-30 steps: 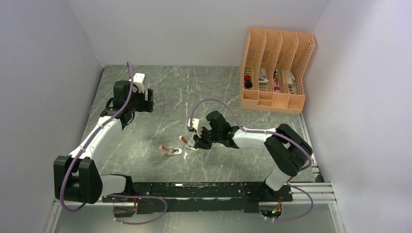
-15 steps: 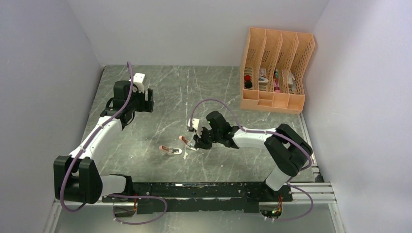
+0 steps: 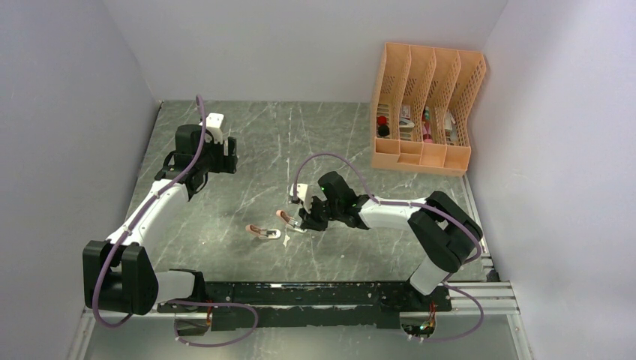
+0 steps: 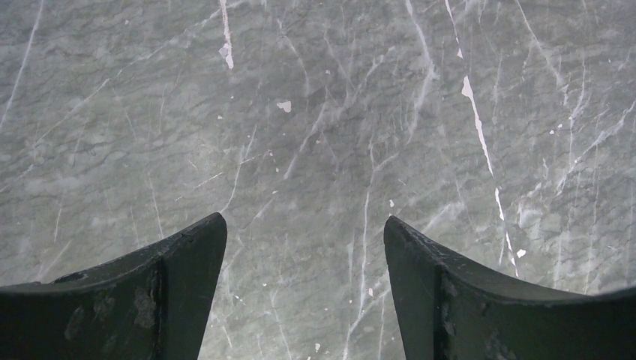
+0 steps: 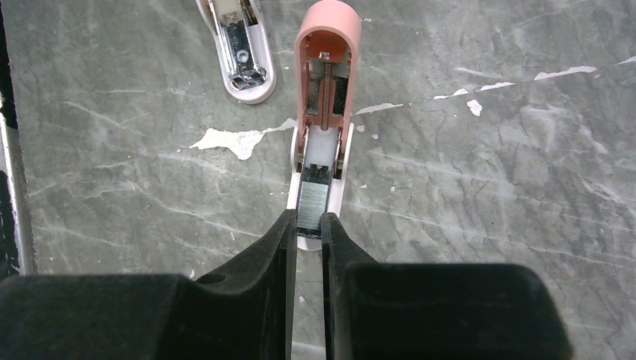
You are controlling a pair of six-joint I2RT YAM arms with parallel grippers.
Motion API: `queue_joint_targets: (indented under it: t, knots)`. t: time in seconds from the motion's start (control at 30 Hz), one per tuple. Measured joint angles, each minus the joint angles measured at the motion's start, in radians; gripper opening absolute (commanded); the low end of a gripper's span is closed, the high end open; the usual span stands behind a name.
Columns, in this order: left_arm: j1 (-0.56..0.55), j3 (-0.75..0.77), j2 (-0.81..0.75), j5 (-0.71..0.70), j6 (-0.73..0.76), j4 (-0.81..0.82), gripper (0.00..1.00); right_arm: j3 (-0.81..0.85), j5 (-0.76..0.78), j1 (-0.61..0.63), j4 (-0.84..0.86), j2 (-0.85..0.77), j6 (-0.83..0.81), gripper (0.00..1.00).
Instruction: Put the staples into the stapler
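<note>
An open salmon-pink stapler (image 5: 326, 67) lies on the table with its lid folded back and its white base toward me. A silvery strip of staples (image 5: 313, 201) sits over the stapler's channel, pinched between the tips of my right gripper (image 5: 307, 223), which is shut on it. From above, this gripper (image 3: 304, 220) is at the table's middle, right at the stapler (image 3: 284, 217). My left gripper (image 4: 304, 225) hangs open over bare marble at the far left (image 3: 229, 155), holding nothing. The staples' box is out of view.
A second small stapler (image 5: 240, 45), opened with its metal insides showing, lies just left of the first (image 3: 262, 232). An orange file organizer (image 3: 426, 105) with small items stands at the back right. White walls close in the table on three sides.
</note>
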Motion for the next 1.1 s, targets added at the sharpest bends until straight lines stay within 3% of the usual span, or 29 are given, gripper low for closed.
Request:
queue_joint_targets:
  t: [1.1]
  knots:
    - [0.000,0.000,0.000,0.000,0.005,-0.001,0.81,0.064,0.000,0.002,-0.089,0.029,-0.040,0.00]
